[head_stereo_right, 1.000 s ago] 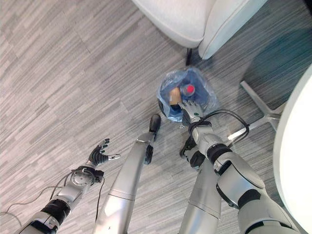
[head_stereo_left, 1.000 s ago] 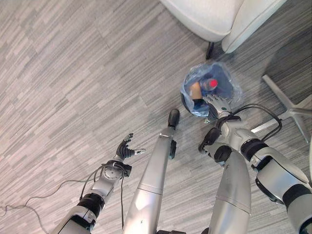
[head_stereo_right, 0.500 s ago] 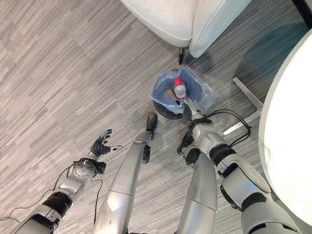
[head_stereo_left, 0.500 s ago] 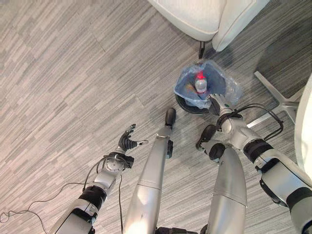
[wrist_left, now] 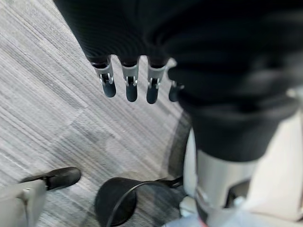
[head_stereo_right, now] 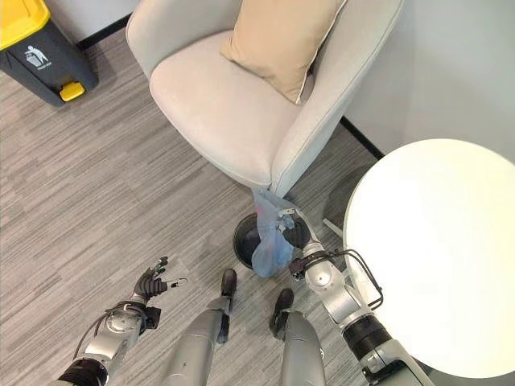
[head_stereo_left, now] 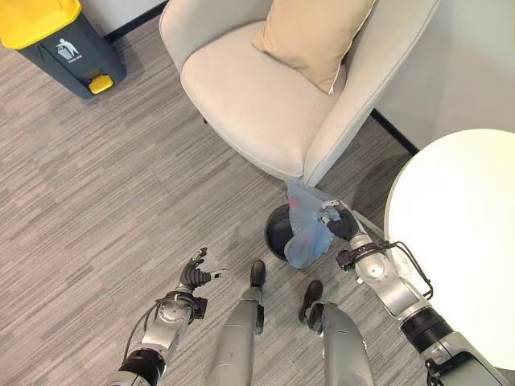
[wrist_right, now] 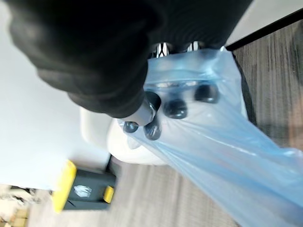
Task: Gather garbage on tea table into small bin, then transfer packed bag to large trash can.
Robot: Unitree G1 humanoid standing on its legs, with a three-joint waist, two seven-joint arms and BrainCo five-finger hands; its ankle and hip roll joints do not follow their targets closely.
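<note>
floor [head_stereo_left: 96, 177]: grey striped carpet | beside my right hand [head_stereo_left: 342, 227]: small black bin [head_stereo_left: 280, 233], cream armchair [head_stereo_left: 265, 96] just beyond | far ahead of my left hand [head_stereo_left: 195, 276]: grey large trash can [head_stereo_left: 60, 44], yellow lid | white round table [head_stereo_left: 459, 241] right of my right hand

We saw even, bright indoor light, with glare whitening the round desk [head_stereo_left: 459, 241] and soft shadow under the armchair [head_stereo_left: 265, 104]. Both wrist views were blurred close up.

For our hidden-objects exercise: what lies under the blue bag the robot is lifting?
Under the blue bag, gripped by the right hand, sits the small black bin; the bag covers most of it.
</note>
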